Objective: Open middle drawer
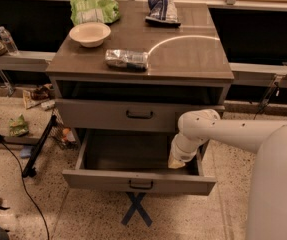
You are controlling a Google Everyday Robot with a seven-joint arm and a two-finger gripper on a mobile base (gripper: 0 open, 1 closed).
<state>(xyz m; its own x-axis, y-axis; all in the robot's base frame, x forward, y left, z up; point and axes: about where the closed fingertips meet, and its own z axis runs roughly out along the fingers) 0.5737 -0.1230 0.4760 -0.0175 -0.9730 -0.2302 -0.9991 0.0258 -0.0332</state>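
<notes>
The grey cabinet [218, 76] has its middle drawer [103, 180] pulled well out, with the empty inside showing. Its small dark bar handle [141, 184] sits at the centre of the front. The drawer above it [93, 115] is closed and has its own dark handle [139, 114]. My gripper [176, 161] hangs on the white arm [233, 131], which comes in from the right. It is inside the open drawer at the right side, behind the drawer front and away from the handle. Anything below the open drawer is hidden.
On the cabinet top are a white bowl [89, 33], a green bag [94, 9], a blue bag [161, 9] and a silver packet [126, 59]. A blue tape cross [135, 208] marks the floor in front. Black tripod legs [39, 146] and litter lie at the left.
</notes>
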